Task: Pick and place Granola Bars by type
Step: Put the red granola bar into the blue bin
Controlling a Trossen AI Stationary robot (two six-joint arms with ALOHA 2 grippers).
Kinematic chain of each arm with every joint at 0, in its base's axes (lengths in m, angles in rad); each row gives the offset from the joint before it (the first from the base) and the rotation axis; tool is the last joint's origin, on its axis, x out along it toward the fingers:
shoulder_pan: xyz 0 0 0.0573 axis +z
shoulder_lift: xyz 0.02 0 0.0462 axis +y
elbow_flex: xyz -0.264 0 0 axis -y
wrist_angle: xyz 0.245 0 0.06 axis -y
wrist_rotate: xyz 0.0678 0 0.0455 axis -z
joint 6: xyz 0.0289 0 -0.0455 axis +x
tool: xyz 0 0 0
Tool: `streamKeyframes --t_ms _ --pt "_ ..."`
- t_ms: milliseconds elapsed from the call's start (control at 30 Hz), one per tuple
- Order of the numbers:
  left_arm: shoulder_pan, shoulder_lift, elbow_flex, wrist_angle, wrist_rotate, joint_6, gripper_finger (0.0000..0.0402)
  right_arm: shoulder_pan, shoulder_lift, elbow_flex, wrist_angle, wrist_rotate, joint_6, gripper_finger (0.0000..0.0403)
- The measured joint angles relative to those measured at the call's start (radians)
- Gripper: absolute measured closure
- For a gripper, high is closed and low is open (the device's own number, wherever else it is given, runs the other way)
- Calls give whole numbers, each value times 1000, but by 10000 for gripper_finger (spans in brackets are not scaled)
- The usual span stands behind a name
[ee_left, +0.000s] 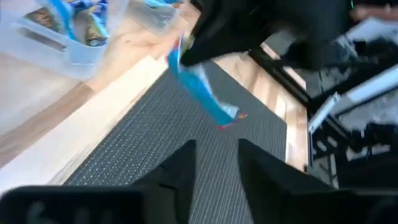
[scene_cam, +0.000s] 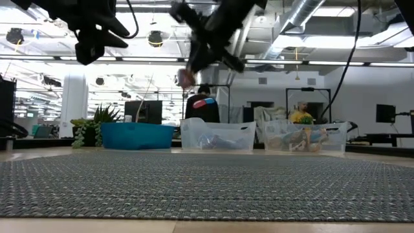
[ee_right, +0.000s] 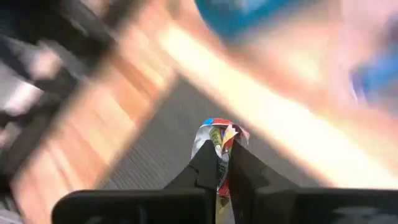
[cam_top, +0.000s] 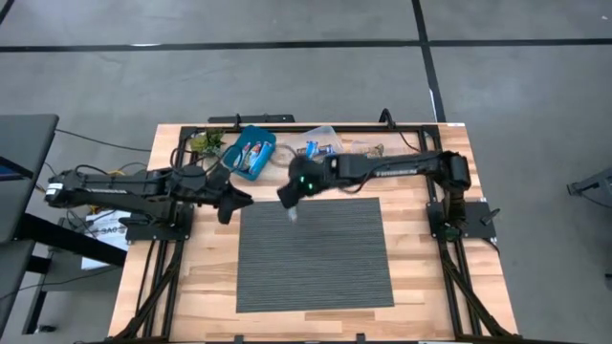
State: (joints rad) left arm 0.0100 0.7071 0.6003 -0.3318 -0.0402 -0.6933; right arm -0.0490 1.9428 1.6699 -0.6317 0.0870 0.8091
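From where I stand, the right gripper (cam_top: 291,203) hangs in the air over the top edge of the grey woven mat (cam_top: 316,253), at about twelve o'clock on it, its fingers pinched tight on a blue-wrapped granola bar (ee_left: 202,93) that dangles below them, clear of the mat. In its own wrist view the wrapper's crimped end (ee_right: 219,138), blue with red and yellow print, sticks out from between the closed fingertips. The left gripper (cam_top: 229,204) waits just off the mat's upper-left corner, at roughly ten o'clock, with its two fingers (ee_left: 180,171) parted and nothing between them; it points toward the hanging bar, near it but not touching. Along the back of the wooden table (cam_top: 206,277) sits a row of bins: a teal bin (cam_top: 251,153) at eleven o'clock from the mat, with a few wrapped bars lying in it; a clear bin (scene_cam: 217,137) beside it at twelve o'clock, holding blue-wrapped bars; and another clear bin (scene_cam: 304,138) toward one o'clock with mixed wrappers inside, which I cannot sort by colour. A small green plant (cam_top: 204,143) stands just beyond the teal bin, near the table's far-left corner. The mat itself has no bar lying on it.
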Motion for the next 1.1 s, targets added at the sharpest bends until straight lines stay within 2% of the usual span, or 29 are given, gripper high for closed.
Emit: streamKeyframes --t_ms 100,233,300,433,667,833,967,1100 --pt "39 1 0 28 0 -43 249 -34 -11 56 33 7 -101 395" --pt "88 39 1 178 17 -77 204 -74 -13 124 56 -6 -202 386" --pt "115 78 3 259 50 -89 191 -87 -13 138 81 -9 -229 387" --pt "148 179 0 302 81 -122 181 -100 -12 172 119 -34 -287 396" --pt "163 294 0 539 81 -105 181 -104 -12 203 117 -63 -344 390" --pt "173 295 0 572 70 -101 188 -107 -12 204 124 -82 -348 392" --pt "181 295 0 556 67 -101 223 -105 -12 204 121 -89 -366 396" --pt "181 295 0 539 35 -96 283 -105 -12 204 120 -90 -369 388"
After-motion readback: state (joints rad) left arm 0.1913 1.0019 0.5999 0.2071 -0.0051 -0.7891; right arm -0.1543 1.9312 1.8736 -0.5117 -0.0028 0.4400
